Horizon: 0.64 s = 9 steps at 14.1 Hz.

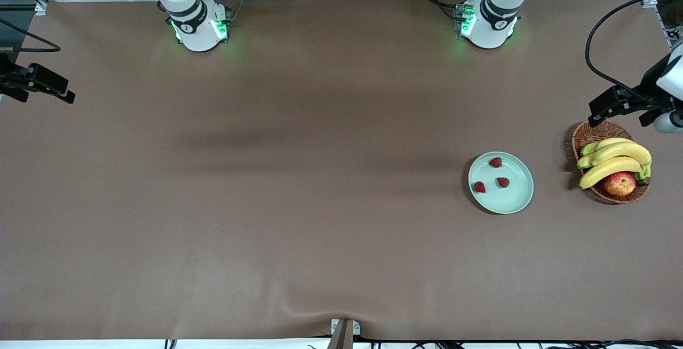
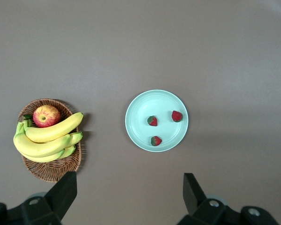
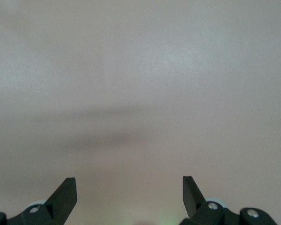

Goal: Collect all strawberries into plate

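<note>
Beside plate (image 1: 520,199): basket (image 1: 587,135) of bananas (image 1: 619,159), apple (image 1: 619,183)

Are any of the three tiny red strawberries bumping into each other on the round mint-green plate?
Apart. The left wrist view shows bare plate between all strawberries.

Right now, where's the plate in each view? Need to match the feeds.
Front view: plate lies toward the left arm's end of the table, beside the wicker basket.
Left wrist view: plate near the middle, all three strawberries on it.
Right wrist view: not in it.
Shared landmark: the basket of bananas.
</note>
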Tool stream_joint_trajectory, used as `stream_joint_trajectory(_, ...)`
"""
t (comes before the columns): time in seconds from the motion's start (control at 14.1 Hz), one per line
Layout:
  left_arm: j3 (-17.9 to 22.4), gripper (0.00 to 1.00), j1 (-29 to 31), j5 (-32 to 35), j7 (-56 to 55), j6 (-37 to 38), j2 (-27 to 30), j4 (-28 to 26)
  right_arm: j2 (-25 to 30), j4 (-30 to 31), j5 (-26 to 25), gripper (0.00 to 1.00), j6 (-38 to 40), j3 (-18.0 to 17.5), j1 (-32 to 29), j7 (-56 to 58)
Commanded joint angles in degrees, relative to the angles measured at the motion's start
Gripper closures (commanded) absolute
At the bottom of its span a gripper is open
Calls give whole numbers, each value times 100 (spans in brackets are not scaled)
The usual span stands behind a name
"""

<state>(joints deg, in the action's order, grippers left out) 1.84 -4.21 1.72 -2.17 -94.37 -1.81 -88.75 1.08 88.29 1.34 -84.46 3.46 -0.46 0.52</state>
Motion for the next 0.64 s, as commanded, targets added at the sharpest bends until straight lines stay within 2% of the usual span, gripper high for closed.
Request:
stream_joint_trajectory(0.0, 18, 0, 16, -101, 15, -47, 22, -11, -20, -75, 24, 0, 35, -3, 11, -88)
stream_joint_trajectory(0.57, -8, 0, 25, -101, -29, -56, 5, -11, -20, -75, 15, 0, 35, -3, 2, -88)
